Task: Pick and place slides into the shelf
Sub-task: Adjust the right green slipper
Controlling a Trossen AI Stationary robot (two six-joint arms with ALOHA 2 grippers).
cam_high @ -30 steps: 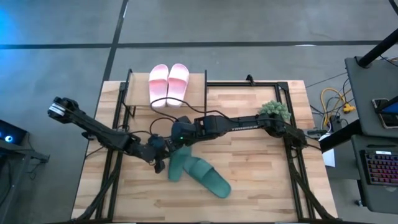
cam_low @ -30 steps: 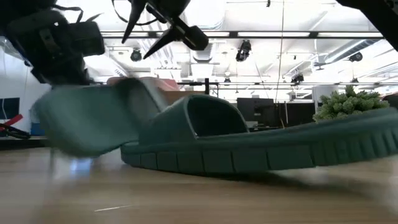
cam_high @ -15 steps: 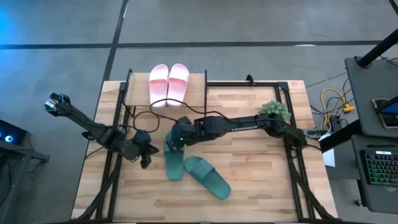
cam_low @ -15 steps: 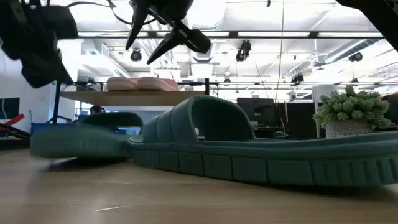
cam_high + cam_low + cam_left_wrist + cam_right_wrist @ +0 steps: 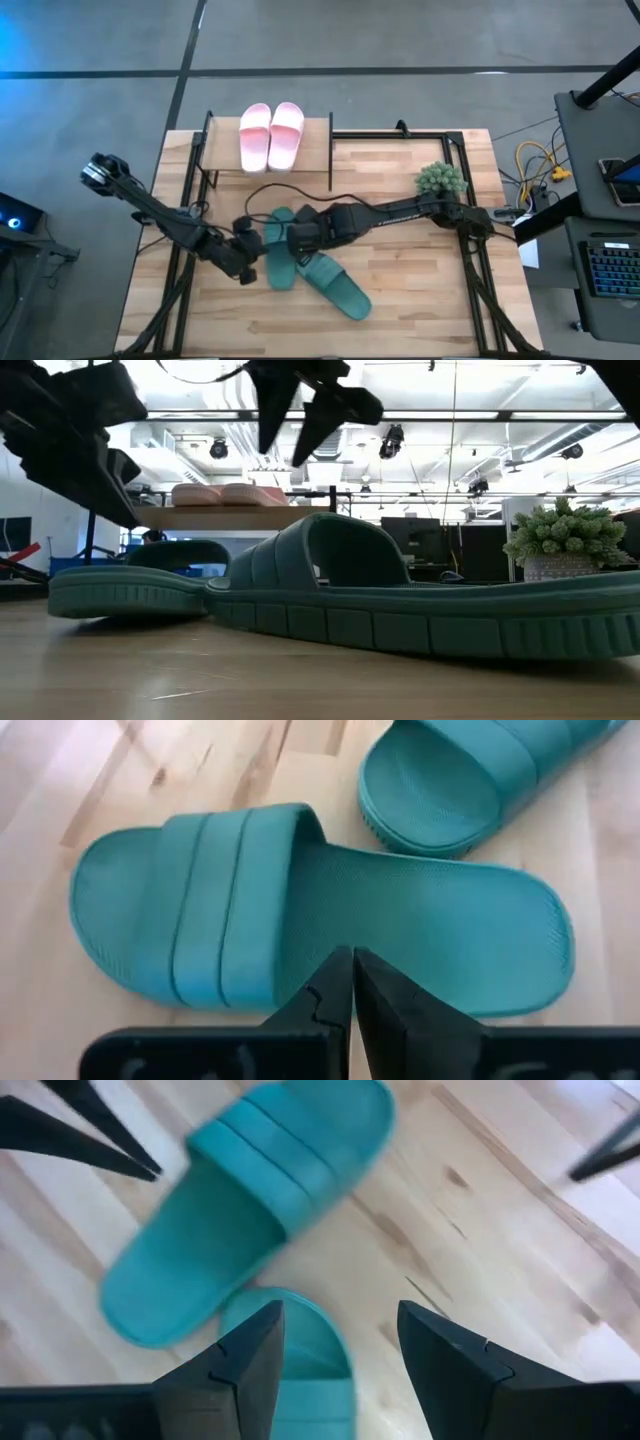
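Two green slides on the table, none held. The near slide (image 5: pixel 279 262) lies with its long axis running away from me toward the shelf (image 5: pixel 268 160), strap end at the far side. The second slide (image 5: pixel 335 284) angles off to the right of it, the two touching or nearly so where they meet. Both pink slides (image 5: pixel 270 135) already sit side by side on the shelf's top board.

My left gripper (image 5: pixel 247 262) hangs just beside the near slide, on its left flank; in the left wrist view its fingers are pressed together tip to tip, grasping nothing, and the slide (image 5: pixel 310 915) lies broadside across them. My right gripper (image 5: pixel 300 236) is above the strap end of the second slide; the right wrist view shows its fingers part open with both slides below.

Judgement: the right is better set, jaws released and by the second slide's strap end. The left would have to part its fingers first, and it faces the near slide's long side.
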